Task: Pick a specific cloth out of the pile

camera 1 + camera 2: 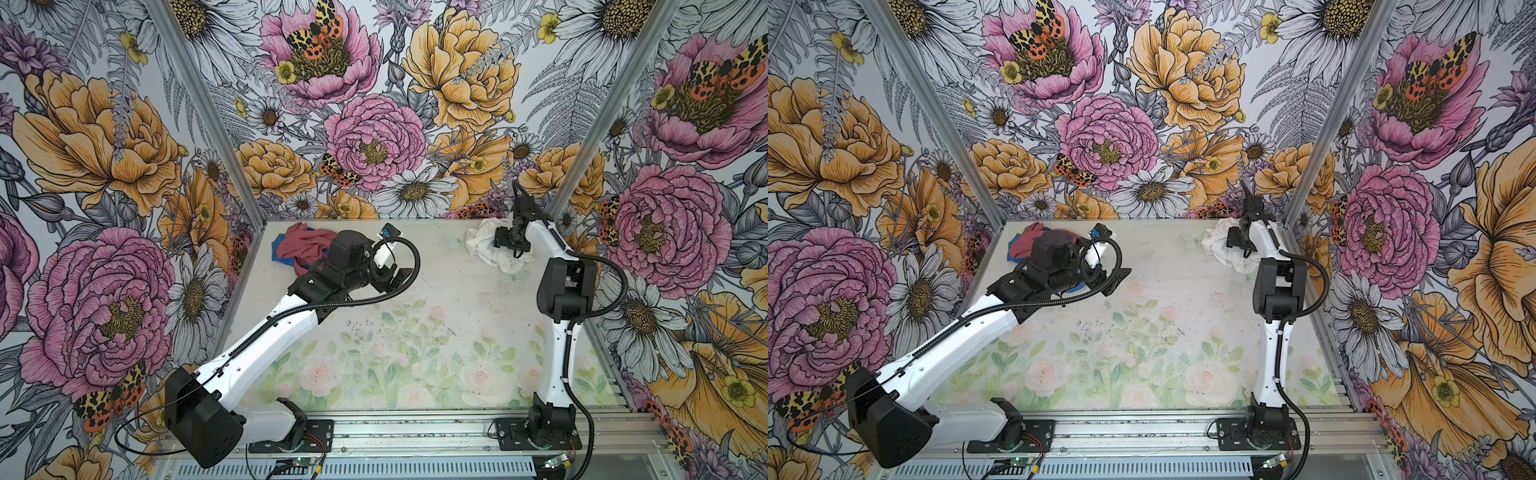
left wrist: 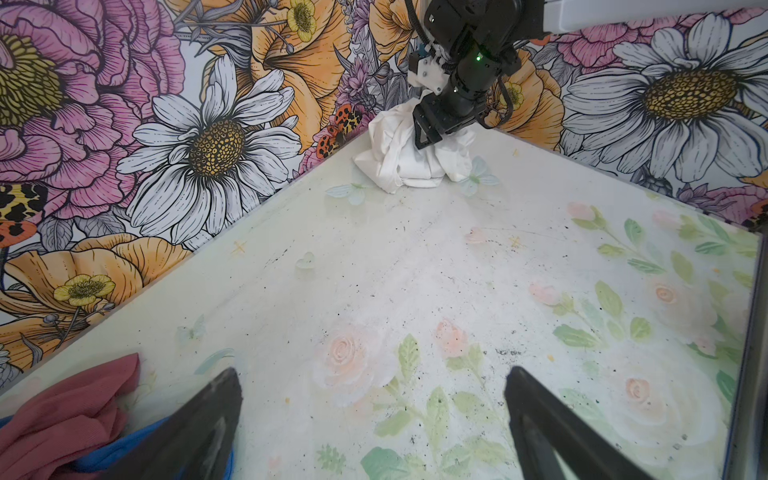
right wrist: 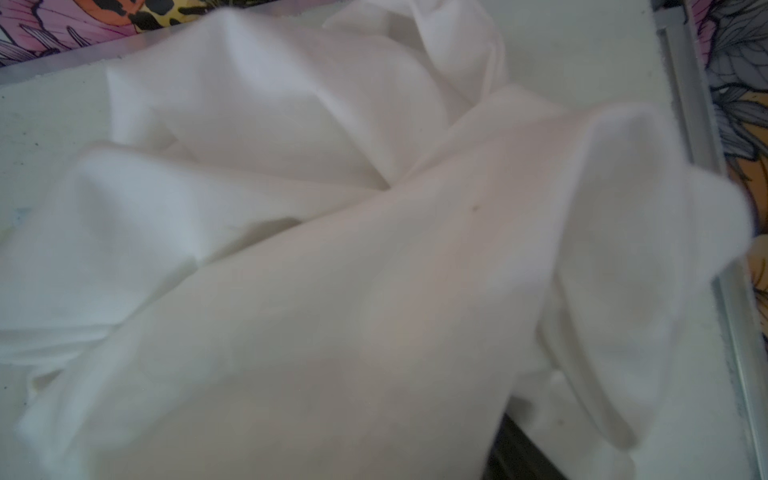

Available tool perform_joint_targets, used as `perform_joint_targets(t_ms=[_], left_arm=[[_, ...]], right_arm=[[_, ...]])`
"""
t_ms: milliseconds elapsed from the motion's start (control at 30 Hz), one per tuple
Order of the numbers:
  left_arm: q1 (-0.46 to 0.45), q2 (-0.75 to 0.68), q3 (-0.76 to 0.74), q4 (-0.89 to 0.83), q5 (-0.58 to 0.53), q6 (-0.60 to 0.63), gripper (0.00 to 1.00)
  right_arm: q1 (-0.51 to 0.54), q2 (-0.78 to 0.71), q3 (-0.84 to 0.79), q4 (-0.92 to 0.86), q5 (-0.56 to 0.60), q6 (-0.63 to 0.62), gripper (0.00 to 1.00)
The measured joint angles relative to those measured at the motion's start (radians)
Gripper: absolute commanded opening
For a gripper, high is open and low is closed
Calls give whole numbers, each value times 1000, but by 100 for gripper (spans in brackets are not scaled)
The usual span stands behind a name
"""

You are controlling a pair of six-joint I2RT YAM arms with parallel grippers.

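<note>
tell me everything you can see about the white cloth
The white cloth is plain, soft-looking fabric, crumpled into folds with no print. It lies bunched on the table in the far right corner, close to the walls, well apart from the red cloth and blue cloth at far left. The right tool sits down against its top; whether it grips the fabric cannot be told.
</note>
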Motion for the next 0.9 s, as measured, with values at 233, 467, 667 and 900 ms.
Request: perform_joint_targets(t_ms=[233, 467, 667, 900], left_arm=[[21, 0, 0, 0, 6, 0, 99], [105, -6, 0, 2, 14, -1, 99], [196, -56, 0, 4, -35, -32, 99], [226, -356, -380, 272, -393, -190, 99]], right_arm=[[31, -235, -111, -1, 1, -26, 77], [42, -629, -315, 121, -54, -2, 77], [41, -1017, -781, 356, -70, 58, 79], [41, -1429, -1471, 695, -51, 125, 100]])
